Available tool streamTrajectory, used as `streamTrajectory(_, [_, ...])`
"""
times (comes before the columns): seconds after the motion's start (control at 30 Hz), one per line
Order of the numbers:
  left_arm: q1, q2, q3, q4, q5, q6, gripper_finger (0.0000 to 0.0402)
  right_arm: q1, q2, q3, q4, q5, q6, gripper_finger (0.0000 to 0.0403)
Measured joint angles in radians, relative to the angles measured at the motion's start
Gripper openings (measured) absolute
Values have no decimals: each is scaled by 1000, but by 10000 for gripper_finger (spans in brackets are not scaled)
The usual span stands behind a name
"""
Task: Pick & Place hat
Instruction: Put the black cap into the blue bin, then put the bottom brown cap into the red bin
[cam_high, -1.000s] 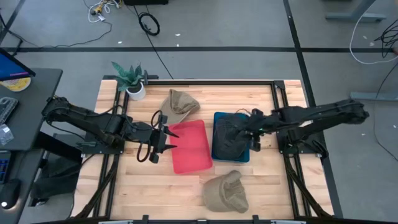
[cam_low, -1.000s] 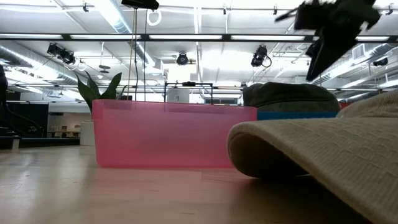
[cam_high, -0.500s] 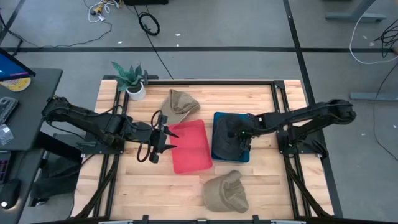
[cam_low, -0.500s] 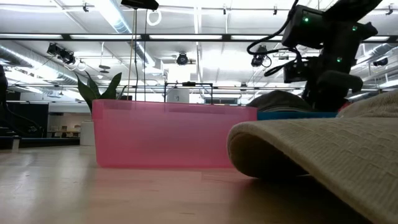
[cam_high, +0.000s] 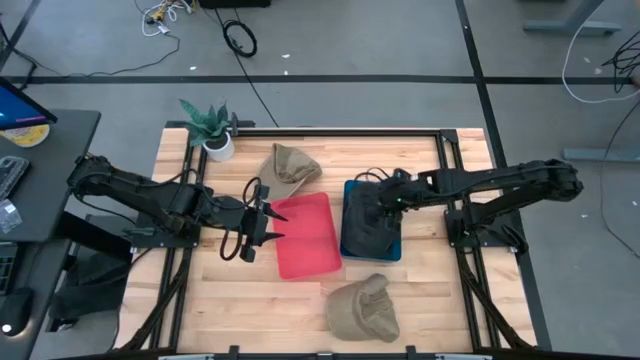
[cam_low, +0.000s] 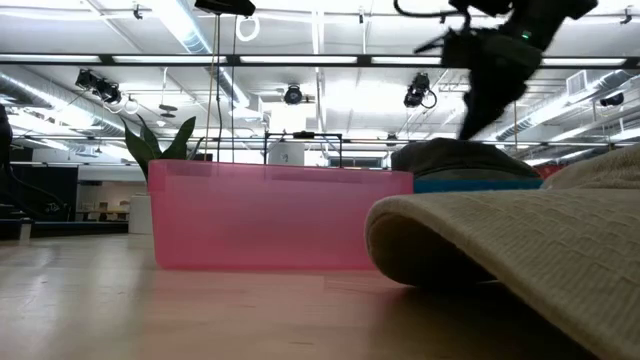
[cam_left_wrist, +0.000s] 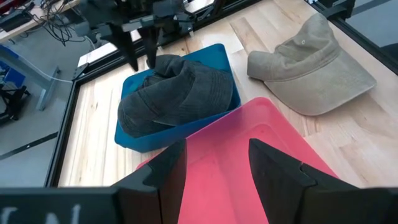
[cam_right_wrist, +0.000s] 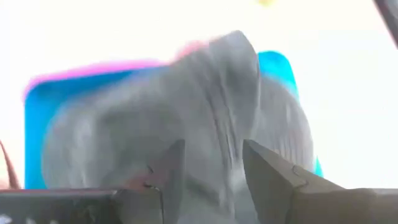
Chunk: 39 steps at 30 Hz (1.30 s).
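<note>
A dark grey hat (cam_high: 368, 225) lies crumpled in the blue bin (cam_high: 346, 190), seen also in the left wrist view as the hat (cam_left_wrist: 177, 93) in the bin (cam_left_wrist: 221, 56). My right gripper (cam_high: 386, 200) hovers open just above the hat's far side, seen from the left wrist as the gripper (cam_left_wrist: 142, 62) and low as the gripper (cam_low: 472, 128). My left gripper (cam_high: 268, 222) waits open at the left edge of the pink bin (cam_high: 305, 235). One tan hat (cam_high: 288, 167) rests on the table behind the pink bin, another tan hat (cam_high: 362, 308) near the front edge.
A potted plant (cam_high: 210, 125) stands at the far left corner. The pink bin (cam_left_wrist: 261, 162) sits beside the blue one with nothing in it. The near tan hat (cam_low: 520, 240) fills the low view's right. Black frame rails run along the table's sides.
My right gripper dipped down onto the dark hat in the blue bin, then rose again and shifted a little toward the table's left. The hat stays in the bin. My left arm has kept still.
</note>
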Motion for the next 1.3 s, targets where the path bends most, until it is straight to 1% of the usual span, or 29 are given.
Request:
streamTrajectory(0.1, [0,0,0,0,0,4,177,0,28,2,132,0,-53,162])
streamTrajectory(0.27, [0,0,0,14,0,4,177,-12,123,3,258,-6,-67,162])
streamTrajectory(0.37, [0,0,0,21,0,5,177,-32,202,3,252,-28,-76,162])
streamTrajectory(0.5, [0,0,0,20,0,2,177,-71,300,6,201,-70,-54,162])
streamTrajectory(0.63, [0,0,0,20,0,1,177,-86,374,8,243,-78,-65,162])
streamTrajectory(0.73, [0,0,0,20,0,0,177,-94,394,7,283,-111,-91,162])
streamTrajectory(0.9, [0,0,0,20,0,0,177,-95,347,3,274,-125,-92,162])
streamTrajectory(1.1, [0,0,0,20,-2,0,177,-82,199,1,244,-128,-91,162])
streamTrajectory(1.2, [-3,-13,0,2,-30,-2,177,-73,126,1,255,-128,-66,162])
streamTrajectory(1.3, [-3,-44,0,-2,-29,-70,177,-63,72,1,264,-127,-50,162])
